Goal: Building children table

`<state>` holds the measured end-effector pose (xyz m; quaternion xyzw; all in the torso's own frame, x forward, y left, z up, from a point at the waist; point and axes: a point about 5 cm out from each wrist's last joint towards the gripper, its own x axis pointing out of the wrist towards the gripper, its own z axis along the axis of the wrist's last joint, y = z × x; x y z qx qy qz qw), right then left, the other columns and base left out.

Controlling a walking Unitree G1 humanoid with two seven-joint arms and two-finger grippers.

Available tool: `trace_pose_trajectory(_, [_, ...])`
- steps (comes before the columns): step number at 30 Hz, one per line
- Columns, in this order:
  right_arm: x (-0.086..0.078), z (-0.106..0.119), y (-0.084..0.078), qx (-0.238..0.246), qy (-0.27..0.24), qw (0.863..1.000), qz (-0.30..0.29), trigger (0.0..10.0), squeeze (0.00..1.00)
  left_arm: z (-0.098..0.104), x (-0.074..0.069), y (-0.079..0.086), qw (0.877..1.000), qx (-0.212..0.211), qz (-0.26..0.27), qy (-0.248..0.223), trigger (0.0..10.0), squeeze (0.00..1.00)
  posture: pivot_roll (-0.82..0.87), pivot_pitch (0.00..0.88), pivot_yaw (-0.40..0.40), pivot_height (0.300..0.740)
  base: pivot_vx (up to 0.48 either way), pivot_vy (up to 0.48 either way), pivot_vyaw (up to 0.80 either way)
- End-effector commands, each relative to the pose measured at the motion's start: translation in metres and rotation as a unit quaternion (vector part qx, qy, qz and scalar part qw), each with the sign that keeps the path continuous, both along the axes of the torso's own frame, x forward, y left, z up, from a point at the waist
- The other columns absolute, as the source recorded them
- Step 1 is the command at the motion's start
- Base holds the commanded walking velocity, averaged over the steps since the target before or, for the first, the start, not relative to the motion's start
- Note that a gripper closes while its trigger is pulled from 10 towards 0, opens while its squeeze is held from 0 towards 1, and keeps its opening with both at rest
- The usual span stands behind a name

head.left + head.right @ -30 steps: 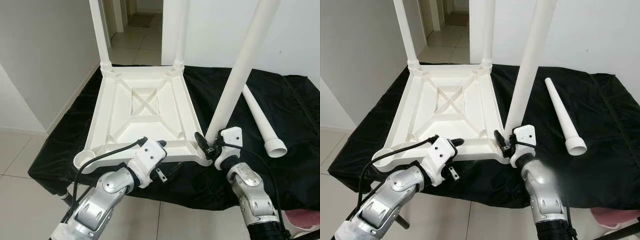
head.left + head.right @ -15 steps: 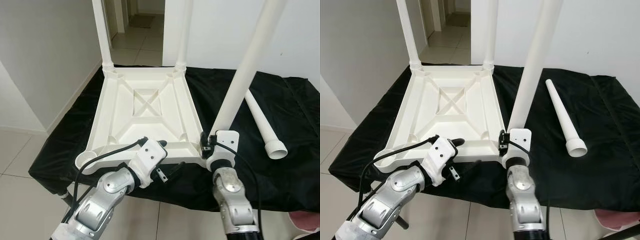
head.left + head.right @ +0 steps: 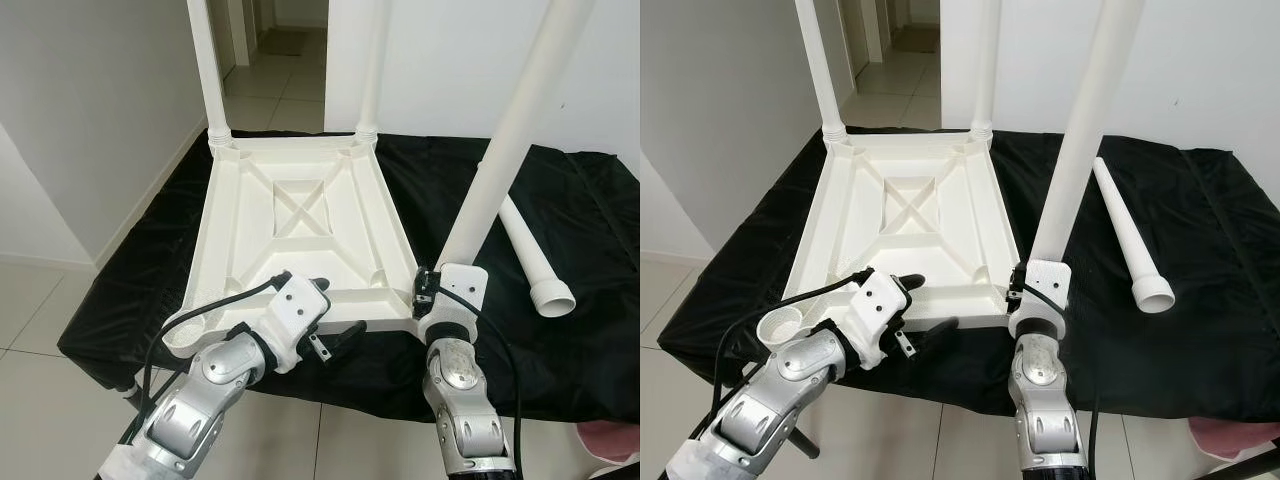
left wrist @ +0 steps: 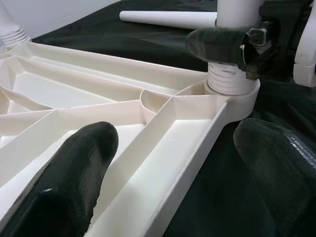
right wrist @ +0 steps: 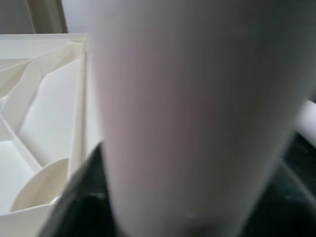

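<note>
On a black cloth (image 3: 560, 400) with a faint sheen, draped in soft folds over a surface, lies the white plastic children's tabletop (image 3: 300, 235), turned underside up. Its smooth moulded underside is cut by thin raised ribs that form a crossed square in the middle, with a round socket at each corner. Two tapered round legs stand upright in the far corner sockets, one at 11 o'clock (image 3: 205, 60) and one at 12 o'clock (image 3: 372, 60), each seated on a ribbed threaded collar.

At the tabletop's near right corner, about 5 o'clock, a third leg (image 3: 510, 140) rises at a slight lean, its threaded base in the socket. The right gripper (image 3: 432, 292) is clamped around this leg just above the threads, black fingers pressed on the smooth white tube. The left gripper (image 3: 335, 315) sits at the tabletop's near edge around 6 o'clock, its two rounded, matte black fingers (image 4: 74, 182) spread apart, one over the ribbed underside and the other outside the rim above the cloth.

A fourth leg (image 3: 530, 260), loose, lies flat on the cloth at 3 o'clock, its hollow wide end facing the near side.
</note>
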<state>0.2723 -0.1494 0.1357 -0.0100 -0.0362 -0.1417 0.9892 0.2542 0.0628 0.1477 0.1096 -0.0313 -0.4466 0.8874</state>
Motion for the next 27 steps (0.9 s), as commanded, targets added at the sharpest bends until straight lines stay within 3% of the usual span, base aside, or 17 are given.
trace_pose_trajectory(1, [-0.002, -0.003, 0.005, 0.025, 0.002, 1.000, 0.006, 10.0, 1.00, -0.001, 0.001, 0.002, 1.000, 0.009, -0.020, 0.008, 10.0, 0.00, -0.04, 0.023, 0.025, 0.740, 0.000, 0.000, 0.00])
trace_pose_trajectory(8, [-0.001, 0.004, 0.002, 0.012, -0.024, 0.999, 0.045, 10.0, 1.00, 0.000, 0.001, 0.004, 1.000, 0.010, -0.015, 0.007, 10.0, 0.00, -0.04, 0.025, 0.023, 0.740, 0.000, 0.000, 0.00])
trace_pose_trajectory(9, [-0.001, 0.005, 0.000, 0.006, -0.027, 0.998, 0.048, 10.0, 0.07, 0.000, 0.001, 0.004, 1.000, 0.010, -0.014, 0.007, 10.0, 0.00, -0.04, 0.024, 0.019, 0.740, 0.000, 0.000, 0.00])
trace_pose_trajectory(10, [-0.001, 0.005, -0.002, 0.005, -0.028, 0.998, 0.051, 10.0, 0.00, 0.000, 0.002, 0.005, 1.000, 0.010, -0.012, 0.007, 10.0, 0.00, -0.03, 0.024, 0.015, 0.740, 0.000, 0.000, 0.00])
trace_pose_trajectory(18, [-0.006, -0.003, -0.004, 0.007, -0.016, 0.996, 0.086, 10.0, 0.00, 0.002, 0.005, 0.009, 1.000, 0.009, 0.008, 0.001, 10.0, 0.00, -0.02, 0.028, 0.009, 0.740, 0.000, 0.000, 0.00])
trace_pose_trajectory(25, [-0.002, -0.002, -0.011, -0.003, -0.019, 0.987, 0.157, 10.0, 0.00, 0.000, 0.002, 0.013, 1.000, 0.011, 0.012, 0.004, 10.0, 0.00, -0.02, 0.039, 0.004, 0.740, 0.000, 0.000, 0.00])
trace_pose_trajectory(27, [0.003, -0.001, -0.025, -0.025, -0.018, 0.987, 0.157, 10.0, 0.00, 0.000, 0.003, 0.014, 1.000, 0.011, 0.014, 0.006, 10.0, 0.00, -0.02, 0.042, 0.002, 0.740, 0.000, 0.000, 0.00])
